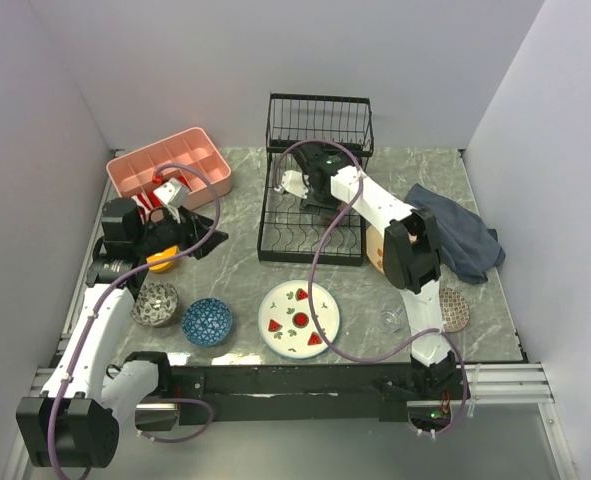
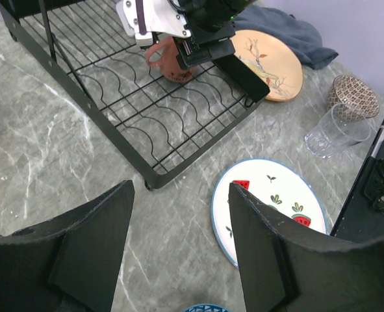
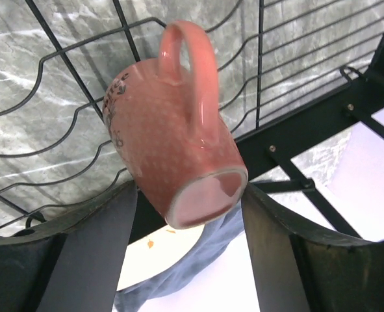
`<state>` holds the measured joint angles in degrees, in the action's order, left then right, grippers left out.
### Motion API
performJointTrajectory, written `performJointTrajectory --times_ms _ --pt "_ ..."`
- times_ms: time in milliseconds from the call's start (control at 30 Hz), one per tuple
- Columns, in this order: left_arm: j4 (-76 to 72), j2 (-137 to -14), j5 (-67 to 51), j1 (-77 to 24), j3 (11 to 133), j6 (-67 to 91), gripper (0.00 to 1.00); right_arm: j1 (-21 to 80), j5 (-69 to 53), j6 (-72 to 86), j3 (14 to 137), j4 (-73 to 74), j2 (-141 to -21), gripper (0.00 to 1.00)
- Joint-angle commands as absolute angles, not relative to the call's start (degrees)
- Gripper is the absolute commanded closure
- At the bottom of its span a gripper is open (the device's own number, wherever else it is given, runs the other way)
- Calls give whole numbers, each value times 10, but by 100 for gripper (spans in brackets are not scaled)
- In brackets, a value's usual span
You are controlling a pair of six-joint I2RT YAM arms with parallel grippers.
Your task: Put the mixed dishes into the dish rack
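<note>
Right wrist view: the mouth of the pink-terracotta handled cup (image 3: 179, 149) faces away, and whether the right pincer (image 3: 188, 192) touches it cannot be told. Top view: the right arm (image 1: 380, 205) hides that cup and most of the cream bird-motif plate (image 1: 374, 250); the left arm (image 1: 125, 235) covers part of the orange bowl (image 1: 162, 264). Left wrist view: the blue patterned small bowl (image 2: 204, 308) is cut by the bottom edge.

The left arm sits folded, well left of the dish rack (image 1: 310, 257), and the left gripper (image 2: 182, 195) faces the rack with its fingers spread and empty. The right arm reaches over the rack's base. The right gripper (image 3: 188, 188) straddles the terracotta cup (image 3: 172, 136), but whether it grips cannot be told.
</note>
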<state>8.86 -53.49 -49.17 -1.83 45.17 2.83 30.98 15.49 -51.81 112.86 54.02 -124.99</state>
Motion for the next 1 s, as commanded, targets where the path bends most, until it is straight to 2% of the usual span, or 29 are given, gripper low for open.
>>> performJointTrajectory --times_ms 0,33,167,200,233,367,500,567,600,667,700,733,767,967 --pt "45 -535 -516 -16 458 44 34 308 176 -496 1111 508 -1196 26" --pt "44 -535 -517 -16 460 44 34 308 178 -492 1110 506 -1197 17" --pt "47 -532 -518 -17 462 41 34 308 181 -490 1100 489 -1191 15" --pt "49 -531 -518 -18 464 40 34 308 184 -488 1101 486 -1189 2" --pt "53 -530 -518 -18 465 40 34 309 185 -481 1103 483 -1186 0" --pt "66 -519 -512 -18 464 31 34 316 176 -475 1106 493 -1155 0" --pt "73 -512 -505 -19 454 22 34 332 159 -461 1031 482 -1095 5" --pt "69 -510 -504 -19 449 25 34 344 155 -458 995 474 -1057 12" --pt "68 -509 -502 -19 447 27 34 348 152 -458 962 466 -1043 21" --pt "64 -510 -501 -19 442 29 34 356 121 -458 923 482 -1014 31" --pt "62 -510 -500 -19 440 29 34 357 106 -459 913 496 -1004 61" --pt "60 -510 -501 -19 438 28 34 358 88 -463 903 509 -1004 87" --pt "58 -511 -502 -19 432 29 34 359 86 -459 884 524 -1005 100" --pt "48 -518 -501 -19 418 31 34 357 62 -430 877 513 -1061 100"
